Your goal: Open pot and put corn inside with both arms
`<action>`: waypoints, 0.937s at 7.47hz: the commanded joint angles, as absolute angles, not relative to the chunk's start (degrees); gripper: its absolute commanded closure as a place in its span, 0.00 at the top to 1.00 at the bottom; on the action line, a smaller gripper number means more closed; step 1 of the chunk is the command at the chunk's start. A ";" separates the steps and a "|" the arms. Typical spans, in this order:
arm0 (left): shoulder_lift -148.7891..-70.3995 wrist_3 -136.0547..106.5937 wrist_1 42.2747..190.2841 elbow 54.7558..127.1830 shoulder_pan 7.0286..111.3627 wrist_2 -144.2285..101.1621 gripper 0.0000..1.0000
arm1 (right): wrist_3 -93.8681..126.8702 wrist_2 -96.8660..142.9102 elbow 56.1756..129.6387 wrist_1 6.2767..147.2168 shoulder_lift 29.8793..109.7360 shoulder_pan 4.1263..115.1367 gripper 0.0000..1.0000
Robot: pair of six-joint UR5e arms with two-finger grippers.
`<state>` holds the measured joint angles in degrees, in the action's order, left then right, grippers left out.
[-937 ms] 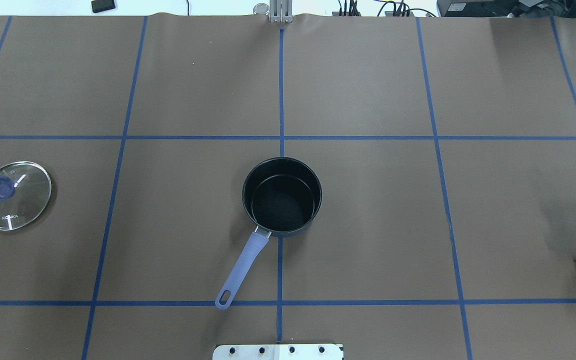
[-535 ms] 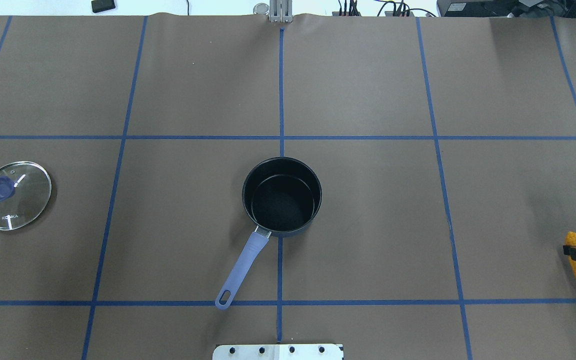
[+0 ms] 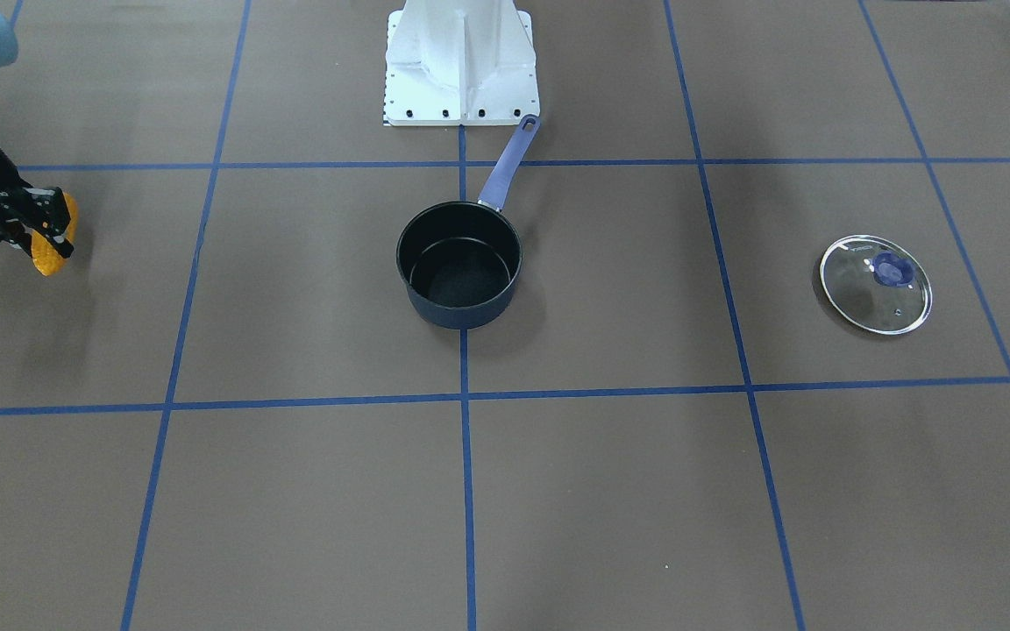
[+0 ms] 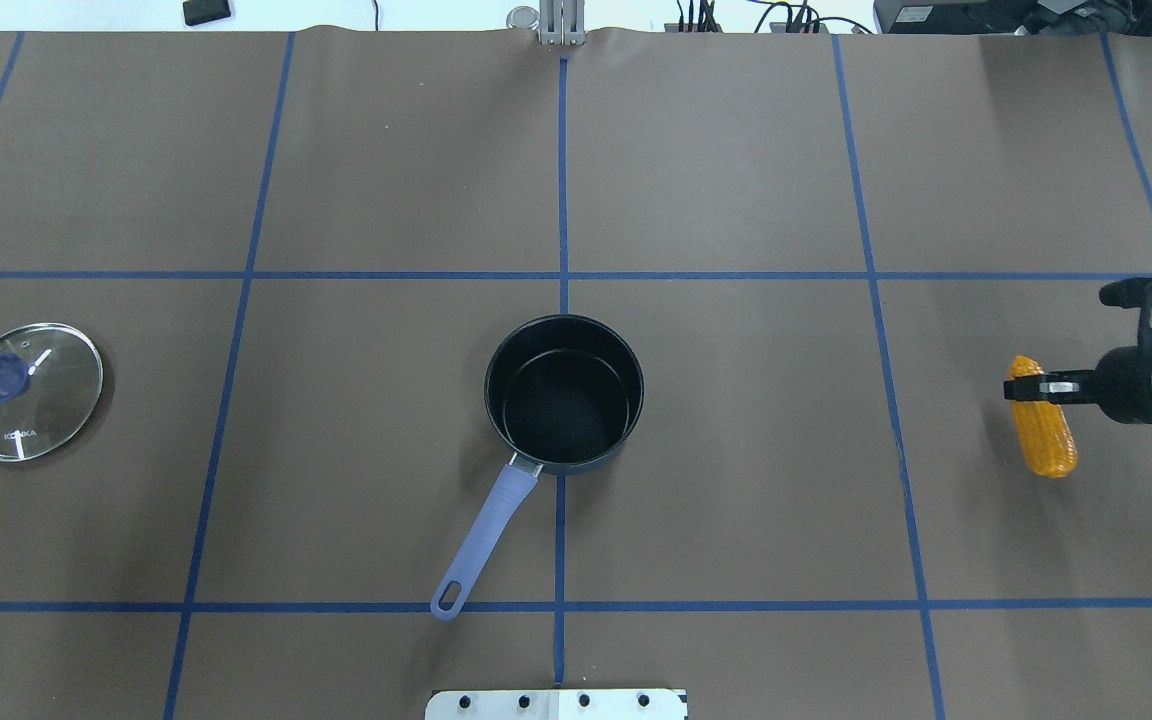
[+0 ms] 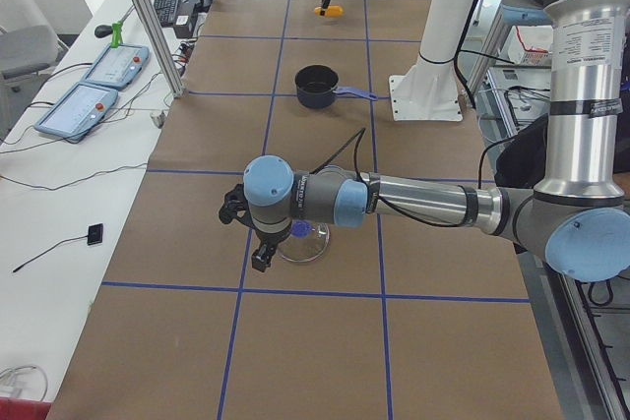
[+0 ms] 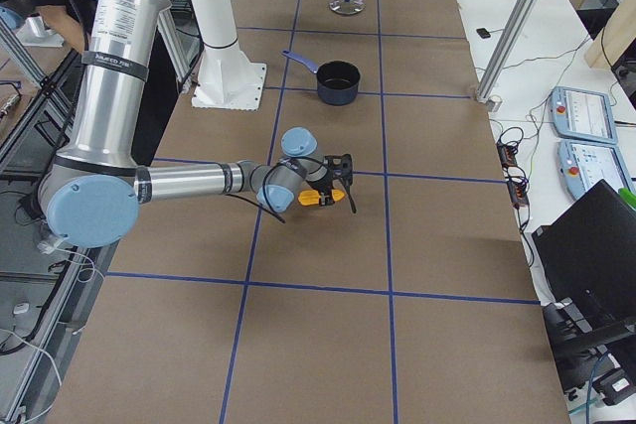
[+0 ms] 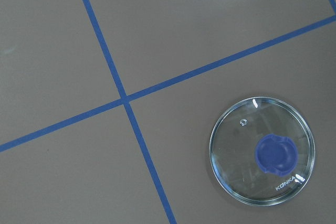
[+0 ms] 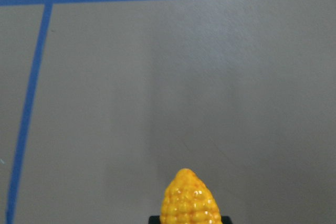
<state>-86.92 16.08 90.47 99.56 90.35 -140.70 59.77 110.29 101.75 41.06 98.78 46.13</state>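
The dark navy pot stands open at the table's middle, its periwinkle handle pointing toward the robot; it also shows in the front view. My right gripper is shut on the yellow corn near one end and holds it above the table, far right of the pot. The corn also shows in the front view and the right wrist view. My left gripper shows only in the left side view, hovering by the glass lid; I cannot tell whether it is open or shut.
The glass lid with a blue knob lies flat at the far left, apart from the pot, and shows in the left wrist view. The white pedestal base stands behind the pot handle. Blue tape lines grid the brown table.
My right gripper has carried the corn in from the table's right edge, leftward and away from the robot. The pot and lid have not moved.
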 commanded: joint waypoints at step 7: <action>-83.41 11.51 89.65 94.93 90.88 -136.59 0.99 | 78.82 96.35 95.75 86.93 47.94 30.88 0.00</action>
<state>-83.31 11.48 89.61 96.02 90.75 -137.75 75.20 100.37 100.27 86.07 53.45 35.19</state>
